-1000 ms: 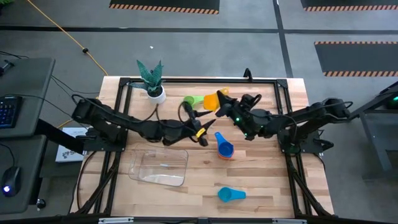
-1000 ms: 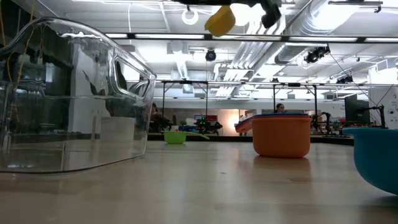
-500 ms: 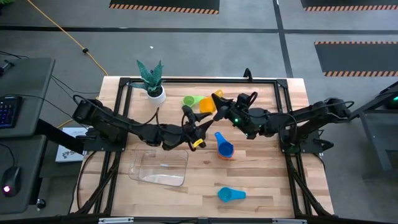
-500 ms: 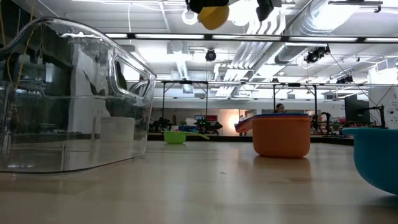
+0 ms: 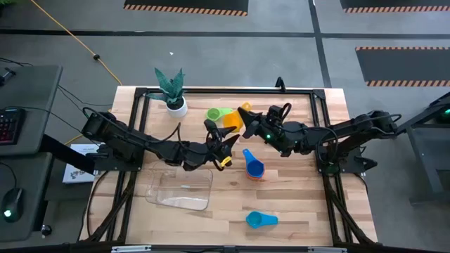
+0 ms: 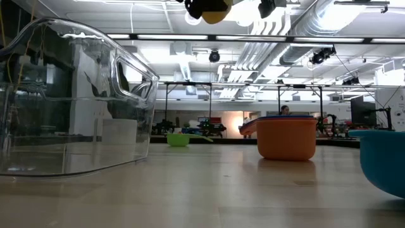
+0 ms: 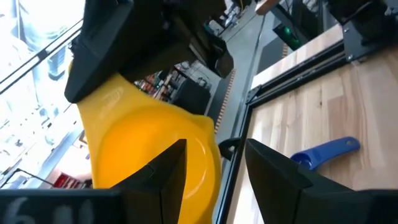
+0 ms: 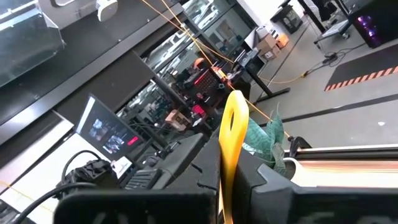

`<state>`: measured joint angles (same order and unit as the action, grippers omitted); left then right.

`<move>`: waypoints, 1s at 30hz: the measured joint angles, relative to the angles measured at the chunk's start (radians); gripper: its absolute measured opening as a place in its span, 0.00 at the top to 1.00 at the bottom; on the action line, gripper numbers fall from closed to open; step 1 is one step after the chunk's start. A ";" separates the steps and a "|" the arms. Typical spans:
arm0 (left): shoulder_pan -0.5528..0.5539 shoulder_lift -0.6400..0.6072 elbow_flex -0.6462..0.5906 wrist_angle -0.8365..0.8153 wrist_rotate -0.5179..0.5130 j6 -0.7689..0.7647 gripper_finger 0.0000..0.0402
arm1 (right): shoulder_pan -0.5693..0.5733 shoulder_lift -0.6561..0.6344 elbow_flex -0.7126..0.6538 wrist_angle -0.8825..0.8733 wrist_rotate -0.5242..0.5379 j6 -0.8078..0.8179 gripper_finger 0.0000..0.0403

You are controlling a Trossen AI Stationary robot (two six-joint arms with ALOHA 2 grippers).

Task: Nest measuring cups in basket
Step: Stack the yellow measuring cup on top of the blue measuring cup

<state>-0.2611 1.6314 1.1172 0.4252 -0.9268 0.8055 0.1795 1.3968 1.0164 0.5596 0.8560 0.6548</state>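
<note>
My right gripper (image 5: 246,121) is shut on a yellow measuring cup (image 5: 234,119), held high over the table's far middle; the low view shows the cup (image 6: 212,9) at its top edge. My left gripper (image 5: 223,138) is open just beside the cup's bowl (image 7: 149,155). Its fingers (image 7: 168,177) stand near the bowl's rim; whether they touch it I cannot tell. A green cup (image 5: 216,114), a dark blue cup nested in an orange one (image 5: 253,167) and a light blue cup (image 5: 260,219) rest on the table. The clear basket (image 5: 180,188) stands at the near left. My right gripper pinches the yellow cup's flat handle (image 8: 231,140) between its two fingers, on the handle's two flat faces. The fingers come about level from the table's right side. The cup is lifted clear of the table, its bowl out beyond the fingertips toward my left gripper.
A white pot with a green plant (image 5: 172,95) stands at the far left of the table. Bare wood lies between the basket and the light blue cup. A black frame (image 5: 225,90) runs round the table's edges.
My left gripper has rolled about its own axis and now stands closer to the yellow cup. My right gripper has tipped and swung the yellow cup a little toward the table's left and up, still clear of the table.
</note>
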 joint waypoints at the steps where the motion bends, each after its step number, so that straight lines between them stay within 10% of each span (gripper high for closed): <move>1: 0.000 0.000 0.000 -0.001 0.000 -0.002 0.62 | 0.000 0.000 0.000 0.003 -0.004 0.000 1.00; 11: 0.002 0.000 0.000 -0.016 0.001 -0.021 0.97 | 0.000 0.000 0.000 0.006 -0.024 0.000 1.00; 21: 0.010 -0.061 0.000 -0.266 0.035 -0.070 0.99 | 0.000 -0.158 0.000 -0.367 -0.061 0.052 0.74; 25: 0.027 -0.141 0.000 -0.519 0.284 -0.143 0.99 | -0.012 -0.277 0.000 -0.672 -0.254 0.145 0.57; 30: 0.057 -0.184 0.007 -0.803 0.678 -0.110 0.99 | -0.110 -0.344 0.000 -0.891 -0.785 0.289 0.46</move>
<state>-0.2044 1.4477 1.1238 -0.3779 -0.2486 0.6953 0.0692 1.0531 1.0161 -0.3317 0.0710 0.9437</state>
